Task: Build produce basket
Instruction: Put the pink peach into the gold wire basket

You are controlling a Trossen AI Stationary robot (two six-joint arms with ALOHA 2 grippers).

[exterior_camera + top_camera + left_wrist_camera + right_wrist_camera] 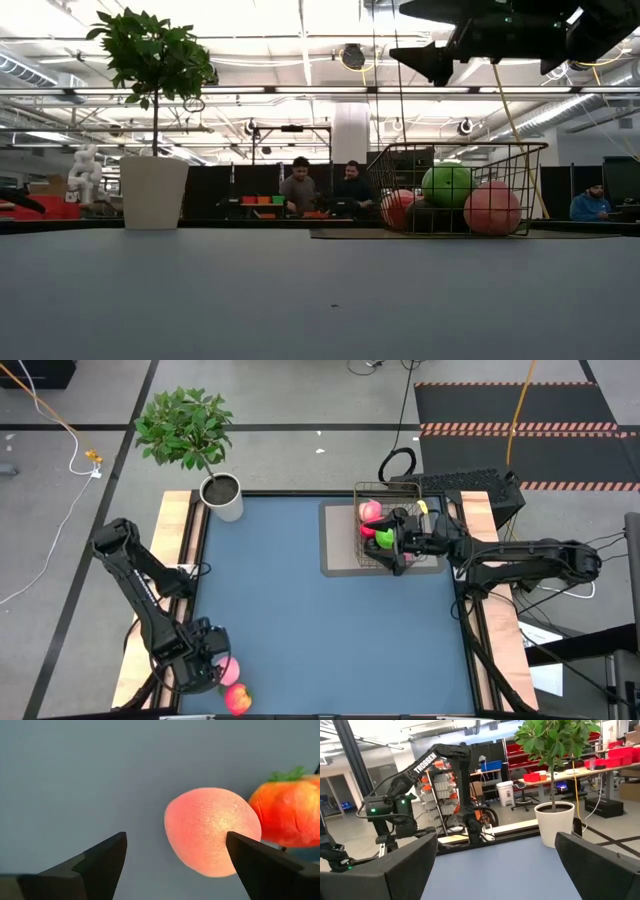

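On a grey mat at the far right of the blue table stands the square dark wire-mesh basket (383, 525), holding a pink peach (491, 209), a green apple (446, 185) and a red-orange piece (398, 208). Above it hangs the right gripper (403, 543), its fingers spread wide with nothing between them. Near the table's front left corner the left gripper (175, 862) has its fingers parted above a second pink peach (212, 831), which lies on the table just beside an orange pepper with a green top (289, 808). At the far left stands a white cylindrical pot (222, 497) with a leafy green plant. White lettering "TROSSEN" (425, 763) reads along the left arm.
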